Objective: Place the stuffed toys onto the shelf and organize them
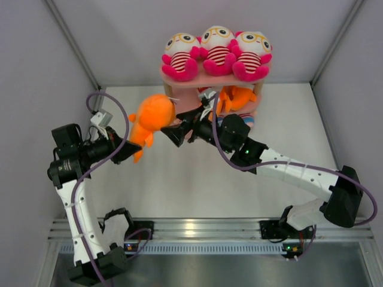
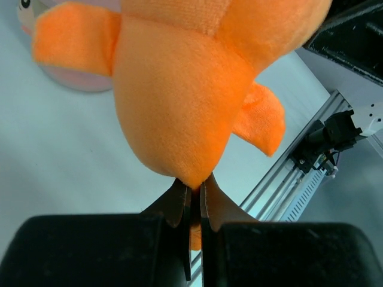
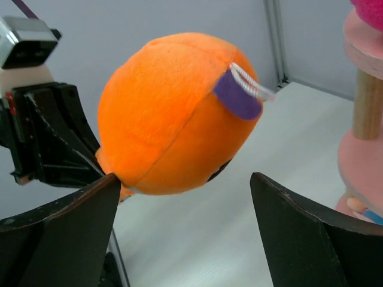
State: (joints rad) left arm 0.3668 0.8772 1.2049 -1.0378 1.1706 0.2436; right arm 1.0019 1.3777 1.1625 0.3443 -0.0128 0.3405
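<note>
The left gripper (image 1: 131, 145) is clamped tight on the tail end of an orange shark (image 1: 154, 113), holding it in the air above the white table (image 1: 179, 185), left of the shelf. Just right of the toy, the right gripper (image 1: 170, 133) is spread wide, its jaws on each side of the shark's rounded head. Farther right, at the far side, stands the pink shelf (image 1: 185, 82). Three toys with yellow glasses (image 1: 218, 51) sit in a row on its top board, and more orange plush (image 1: 239, 98) lies on the middle board. The right arm (image 1: 287, 170) mostly hides the bottom board, where there is perhaps something blue.
</note>
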